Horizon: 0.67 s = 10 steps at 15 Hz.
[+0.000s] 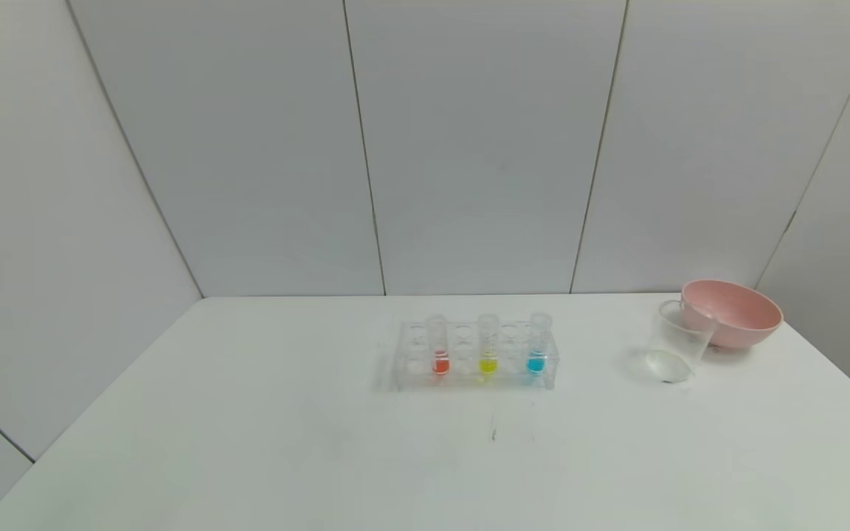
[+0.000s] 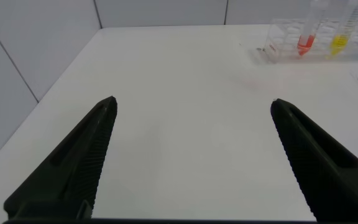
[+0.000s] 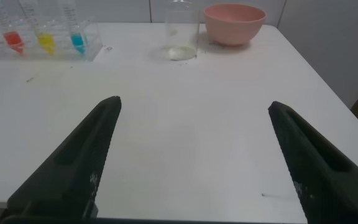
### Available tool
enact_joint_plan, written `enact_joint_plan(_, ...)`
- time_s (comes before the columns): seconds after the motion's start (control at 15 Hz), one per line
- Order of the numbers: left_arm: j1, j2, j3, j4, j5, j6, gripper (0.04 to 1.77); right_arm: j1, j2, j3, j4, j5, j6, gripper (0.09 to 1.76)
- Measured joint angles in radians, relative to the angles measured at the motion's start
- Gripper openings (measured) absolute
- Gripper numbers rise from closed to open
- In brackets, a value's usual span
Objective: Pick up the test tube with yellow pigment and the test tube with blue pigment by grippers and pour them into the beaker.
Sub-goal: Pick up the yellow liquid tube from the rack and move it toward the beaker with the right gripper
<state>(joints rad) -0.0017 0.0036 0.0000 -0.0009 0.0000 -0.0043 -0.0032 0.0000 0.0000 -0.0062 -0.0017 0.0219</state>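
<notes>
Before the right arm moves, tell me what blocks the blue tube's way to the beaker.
Nothing visible: bare table lies between the blue tube, upright in the rack, and the beaker. The pink bowl sits behind the beaker.

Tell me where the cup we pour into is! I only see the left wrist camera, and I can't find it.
Observer: The beaker stands to the right of the tube rack, well apart from it.
Operator: Is anything next to it?
Observer: A pink bowl sits close behind it, a little further right.
Operator: What is the other arm doing?
Observer: The right pincer is open and holds nothing, well short of the beaker.
</notes>
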Motion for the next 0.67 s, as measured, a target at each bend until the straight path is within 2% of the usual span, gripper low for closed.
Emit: enact_joint_plan(0.67, 0.000, 0.000, 0.000, 0.000, 0.000, 0.000, 1.76, 0.000, 0.000, 0.000, -0.007, -0.001, 0.003, 1.71)
